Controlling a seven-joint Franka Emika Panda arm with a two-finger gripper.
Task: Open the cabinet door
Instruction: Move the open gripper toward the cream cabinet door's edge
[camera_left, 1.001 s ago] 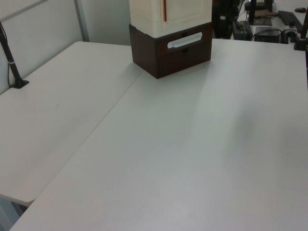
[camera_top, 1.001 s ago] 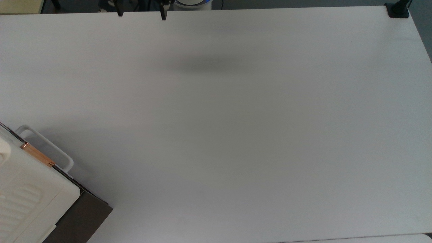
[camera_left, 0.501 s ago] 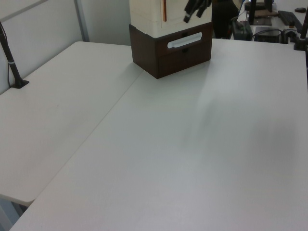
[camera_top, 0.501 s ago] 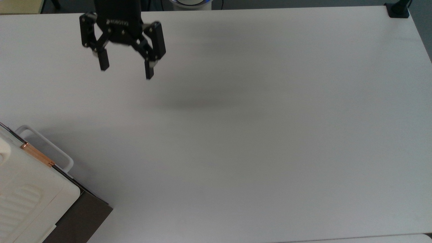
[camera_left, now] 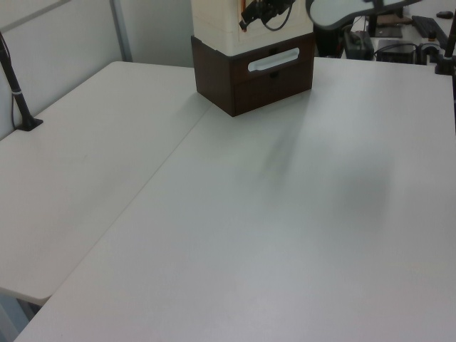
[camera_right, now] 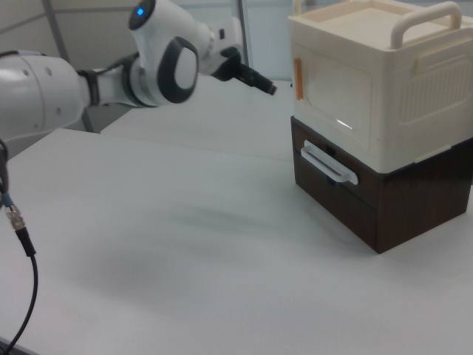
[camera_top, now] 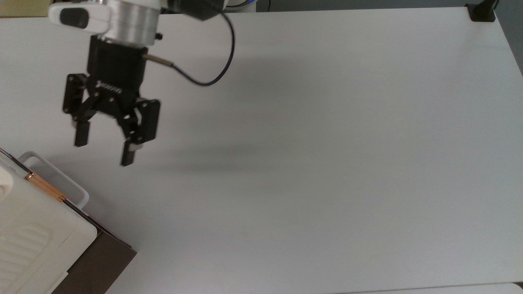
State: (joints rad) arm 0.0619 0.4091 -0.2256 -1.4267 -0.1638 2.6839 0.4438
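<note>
The end effector (camera_top: 104, 152) hangs above the white worktop (camera_top: 310, 155) in the upper left part of the top view, its 2 black fingers (camera_top: 81, 134) spread wide apart with nothing between them. A dark cable (camera_top: 212, 69) loops from its body toward the arm's silver wrist (camera_top: 130, 18). In the top view it sits clear of the cabinet (camera_top: 28, 232), which fills the lower left corner, with a stretch of bare worktop between the fingertips and the cabinet's front.

The cabinet is a cream white box with ribbed grooves on its top, standing on a dark brown base (camera_right: 384, 196). Its door (camera_right: 336, 92) is the flat cream panel on the front face, and it lies flush and closed against the box in the right view. The slim copper handle (camera_right: 298, 79) runs upright along the right view's left edge of the door; in the top view it shows as a short copper strip (camera_top: 45, 187) at the cabinet's front edge. Below the door, a white looped bar (camera_right: 329, 164) sticks out from the brown base's drawer front.

In the right view the end effector (camera_right: 259, 80) points toward the copper handle, near it but apart. In the left view the end effector (camera_left: 260, 11) appears in front of the cabinet's upper part, near the handle
</note>
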